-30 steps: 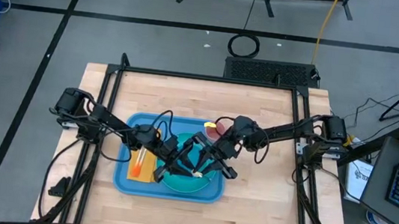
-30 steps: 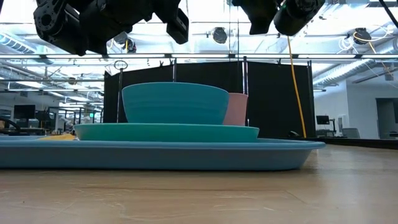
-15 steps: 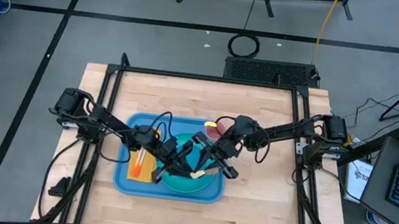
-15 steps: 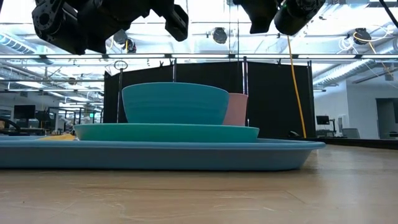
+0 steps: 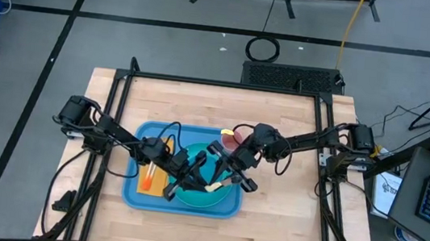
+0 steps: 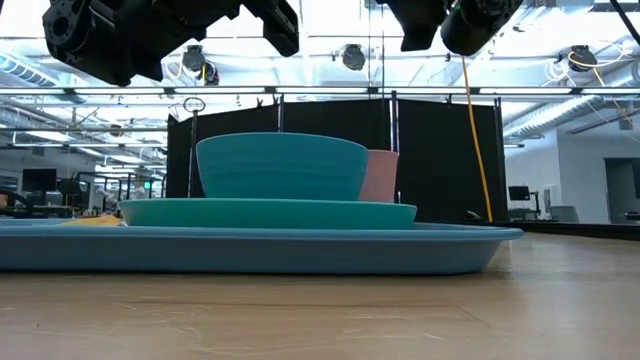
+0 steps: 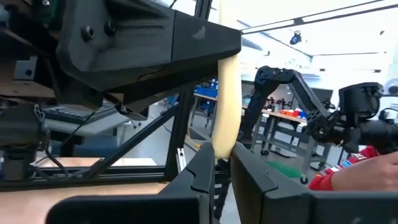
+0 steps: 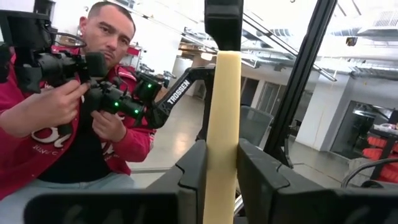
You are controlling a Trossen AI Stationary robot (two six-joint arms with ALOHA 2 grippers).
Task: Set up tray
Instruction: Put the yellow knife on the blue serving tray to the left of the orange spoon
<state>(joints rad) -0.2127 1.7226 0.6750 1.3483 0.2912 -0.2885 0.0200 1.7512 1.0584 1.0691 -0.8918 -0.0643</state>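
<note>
Since a second ago, the left gripper (image 5: 192,175) is seen shifted slightly left and raised, its dark bulk sitting higher in the low view; the right gripper (image 5: 220,182) is barely changed. Both grippers are held above the tray (image 5: 135,195), meeting over the teal plate (image 5: 202,200). A pale cream stick-like utensil (image 5: 213,187) is shared between them: in the left wrist view it is pinched between the nearly closed fingers (image 7: 202,171), and in the right wrist view it is clamped between that arm's fingers (image 8: 193,165) too, standing upright. The tray is lying flat on the wooden table (image 5: 268,224), toward the front centre. On it are seen the teal plate with a teal bowl (image 6: 281,166) on top, a pink cup (image 6: 382,175) behind the bowl, and an orange napkin (image 5: 154,180) on the tray's left part, with an orange utensil (image 5: 146,176) resting on it. A person in a red top (image 8: 74,137) is visible beyond the table, holding a control device.
</note>
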